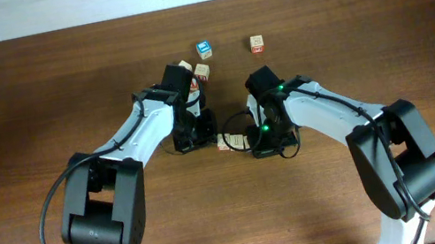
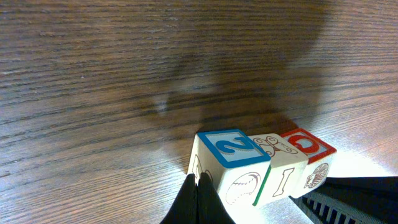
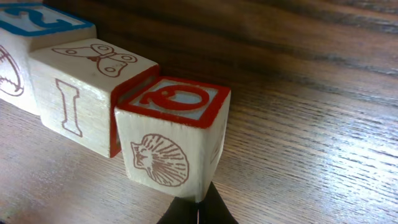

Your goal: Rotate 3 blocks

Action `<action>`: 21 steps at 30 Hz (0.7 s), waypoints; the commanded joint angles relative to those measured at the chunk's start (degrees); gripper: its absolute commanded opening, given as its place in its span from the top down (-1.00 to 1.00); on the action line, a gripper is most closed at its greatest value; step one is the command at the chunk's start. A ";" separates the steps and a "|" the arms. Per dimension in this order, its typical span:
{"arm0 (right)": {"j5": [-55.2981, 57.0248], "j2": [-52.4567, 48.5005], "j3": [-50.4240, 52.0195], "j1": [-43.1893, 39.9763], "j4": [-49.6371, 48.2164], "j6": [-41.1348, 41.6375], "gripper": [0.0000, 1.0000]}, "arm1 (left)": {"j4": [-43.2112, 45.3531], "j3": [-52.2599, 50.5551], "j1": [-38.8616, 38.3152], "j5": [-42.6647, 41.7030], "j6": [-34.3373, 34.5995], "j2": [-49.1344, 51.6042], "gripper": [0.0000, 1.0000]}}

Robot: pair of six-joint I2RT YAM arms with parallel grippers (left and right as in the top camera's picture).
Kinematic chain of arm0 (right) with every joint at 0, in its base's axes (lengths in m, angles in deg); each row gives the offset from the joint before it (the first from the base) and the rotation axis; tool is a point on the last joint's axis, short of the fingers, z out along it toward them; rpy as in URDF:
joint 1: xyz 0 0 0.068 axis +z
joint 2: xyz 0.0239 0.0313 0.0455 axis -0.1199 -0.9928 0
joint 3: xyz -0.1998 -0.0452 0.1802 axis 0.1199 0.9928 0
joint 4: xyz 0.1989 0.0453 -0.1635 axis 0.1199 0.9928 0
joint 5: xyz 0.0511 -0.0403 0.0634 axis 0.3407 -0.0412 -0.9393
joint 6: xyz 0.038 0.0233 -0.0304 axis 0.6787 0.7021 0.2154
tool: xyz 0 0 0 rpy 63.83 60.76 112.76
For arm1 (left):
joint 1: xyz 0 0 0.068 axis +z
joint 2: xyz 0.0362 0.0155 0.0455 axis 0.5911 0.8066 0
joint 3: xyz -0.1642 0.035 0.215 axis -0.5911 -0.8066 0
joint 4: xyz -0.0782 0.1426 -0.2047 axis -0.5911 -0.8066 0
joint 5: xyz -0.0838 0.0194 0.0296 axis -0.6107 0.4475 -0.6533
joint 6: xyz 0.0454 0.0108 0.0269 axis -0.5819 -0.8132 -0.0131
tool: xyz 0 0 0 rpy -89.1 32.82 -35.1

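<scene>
Three wooden blocks stand in a touching row between my two grippers. They are a blue "2" block (image 2: 229,149), a beige butterfly block (image 3: 93,62) with a red "I" on its side, and a red-framed "Q" block (image 3: 171,130) with a shell on its side. In the overhead view the row (image 1: 232,141) is mostly visible between the grippers. My left gripper (image 2: 198,182) is shut, its tips against the lower corner of the "2" block. At the other end of the row my right gripper (image 3: 198,204) is shut, its tips at the bottom corner of the "Q" block. Neither holds anything.
Farther back on the wooden table (image 1: 34,100) lie a blue-topped cube (image 1: 204,49), a red-lettered cube (image 1: 256,42) and two pale cubes (image 1: 202,73) by the left arm. Both arms reach in from the near edge.
</scene>
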 commanded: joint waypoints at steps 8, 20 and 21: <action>1.07 0.72 -0.79 4.17 -3.19 0.50 0.92 | -0.11 -0.33 -0.15 -0.83 0.31 0.50 1.00; 2.12 3.06 -0.17 -3.89 -1.99 -0.81 0.91 | -0.11 -0.33 -0.15 -0.81 0.31 0.50 1.00; 2.05 3.06 0.39 -3.89 -2.45 -0.79 0.91 | -0.11 -0.33 -0.15 -0.83 0.31 0.50 1.00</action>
